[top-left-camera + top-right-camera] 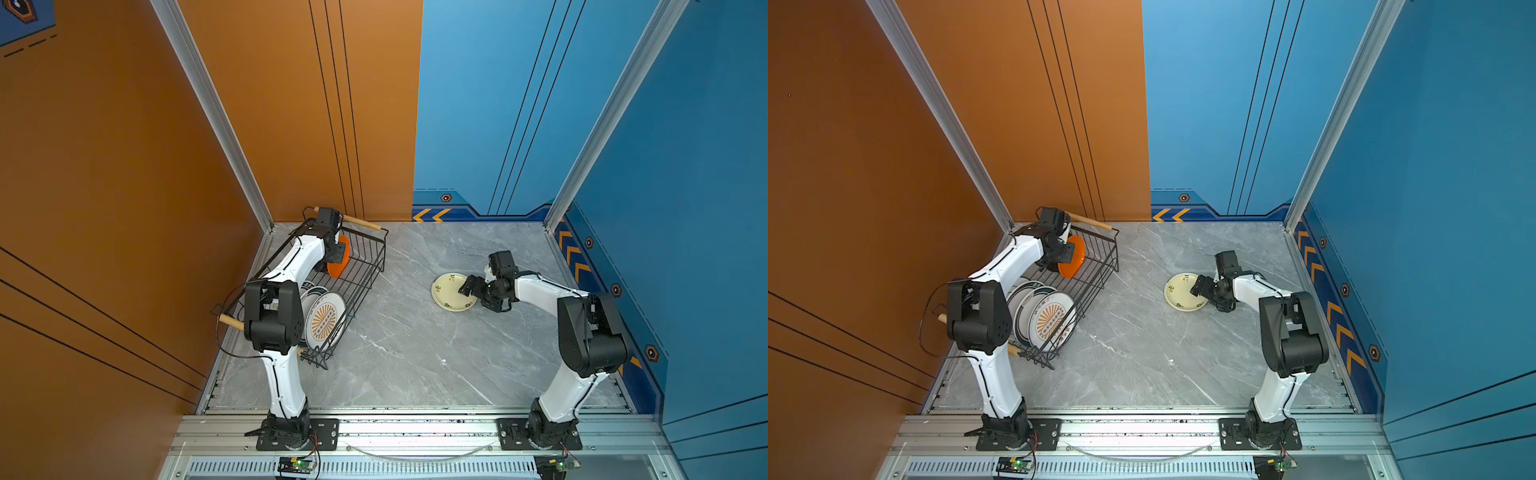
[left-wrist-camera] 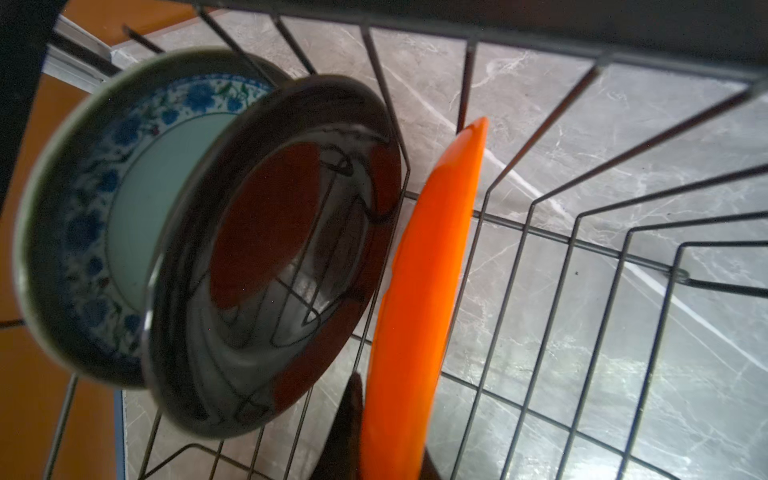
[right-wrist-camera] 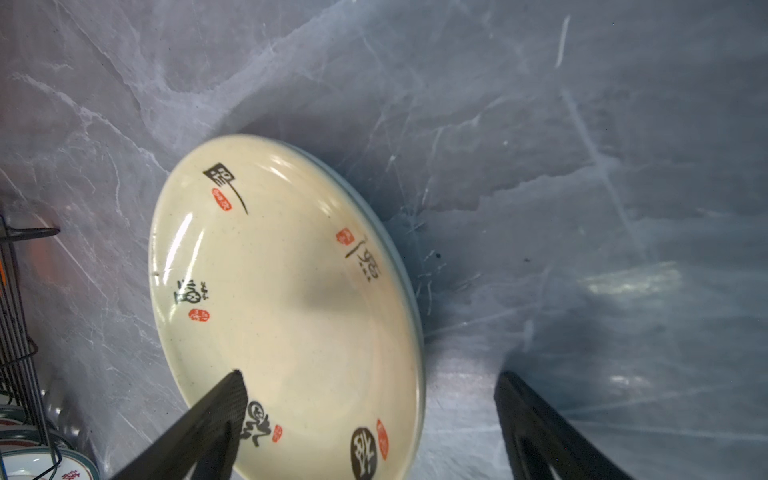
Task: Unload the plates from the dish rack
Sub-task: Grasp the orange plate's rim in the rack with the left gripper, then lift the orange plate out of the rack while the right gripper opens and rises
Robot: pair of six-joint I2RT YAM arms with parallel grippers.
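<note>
Here, left gripper (image 2: 390,424) clamps orange plate (image 2: 428,270) in dish rack (image 1: 368,272); best lifted straight up, slowly. Right gripper (image 3: 370,376) spread wide over cream plate (image 3: 291,270).

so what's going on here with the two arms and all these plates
Two robot arms are unloading plates from a black wire dish rack. The left gripper is inside it, shut on an orange plate standing on edge. The right gripper is open over a cream plate lying flat on the grey table. Several more plates, larger white ones among them, are in the rack.
</note>
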